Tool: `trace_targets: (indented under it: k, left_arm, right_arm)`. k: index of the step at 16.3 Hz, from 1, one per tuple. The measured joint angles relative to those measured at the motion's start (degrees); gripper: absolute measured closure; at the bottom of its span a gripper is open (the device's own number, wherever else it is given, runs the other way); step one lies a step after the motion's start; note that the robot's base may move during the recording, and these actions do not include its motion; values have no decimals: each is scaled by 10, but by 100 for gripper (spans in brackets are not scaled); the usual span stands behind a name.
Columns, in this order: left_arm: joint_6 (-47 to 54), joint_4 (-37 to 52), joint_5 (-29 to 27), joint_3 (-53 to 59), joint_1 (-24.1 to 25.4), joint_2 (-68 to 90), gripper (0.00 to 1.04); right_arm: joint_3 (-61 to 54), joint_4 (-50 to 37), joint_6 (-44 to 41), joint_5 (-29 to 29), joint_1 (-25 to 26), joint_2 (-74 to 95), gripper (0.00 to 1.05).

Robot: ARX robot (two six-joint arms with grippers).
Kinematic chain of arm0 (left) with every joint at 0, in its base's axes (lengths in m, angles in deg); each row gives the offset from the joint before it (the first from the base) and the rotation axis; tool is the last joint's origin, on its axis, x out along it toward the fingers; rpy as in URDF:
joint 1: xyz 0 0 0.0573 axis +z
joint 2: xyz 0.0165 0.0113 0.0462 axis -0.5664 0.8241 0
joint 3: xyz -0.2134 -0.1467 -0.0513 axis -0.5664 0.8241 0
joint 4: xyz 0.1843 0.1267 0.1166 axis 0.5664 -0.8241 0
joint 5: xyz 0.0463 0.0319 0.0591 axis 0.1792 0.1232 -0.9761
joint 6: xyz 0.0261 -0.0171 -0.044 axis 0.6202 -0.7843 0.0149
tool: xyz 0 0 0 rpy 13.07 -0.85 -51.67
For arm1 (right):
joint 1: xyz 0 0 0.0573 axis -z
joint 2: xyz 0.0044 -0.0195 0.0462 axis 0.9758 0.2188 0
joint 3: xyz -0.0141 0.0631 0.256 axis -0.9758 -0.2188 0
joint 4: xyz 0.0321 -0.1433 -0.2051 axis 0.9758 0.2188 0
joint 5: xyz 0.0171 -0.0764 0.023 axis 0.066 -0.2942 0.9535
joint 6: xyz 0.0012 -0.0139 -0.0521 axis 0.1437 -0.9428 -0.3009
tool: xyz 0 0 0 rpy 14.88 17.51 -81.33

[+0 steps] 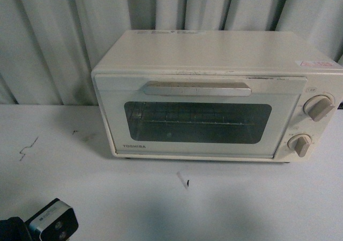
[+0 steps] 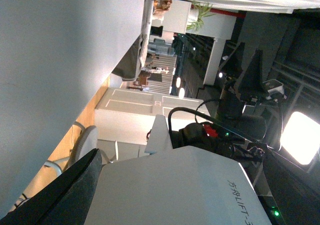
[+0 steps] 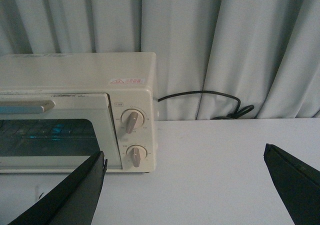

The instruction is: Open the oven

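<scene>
Your right gripper (image 3: 183,157): jaws wide, empty, short of TOSHIBA toaster oven (image 1: 214,53), toward its knob side, not touching. Your left gripper (image 2: 182,152): apparently wide, empty, aimed away from oven. Oven door (image 1: 115,118) shut, bar handle (image 1: 197,88) untouched. Judgement: nothing done, reach, grip and pull all remained.

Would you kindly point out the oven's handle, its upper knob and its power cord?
handle (image 1: 197,88): front view, middle of the bar.
upper knob (image 1: 320,107): front view, its raised grip.
cord (image 3: 200,92): right wrist view, top of its arc before the curtain.
</scene>
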Motion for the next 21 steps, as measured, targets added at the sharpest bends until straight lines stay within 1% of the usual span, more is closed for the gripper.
trace_targets:
  k: [21]
  left_arm:
    - [0, 0, 0, 0, 0, 0, 7]
  right_arm:
    - [0, 0, 0, 0, 0, 0, 7]
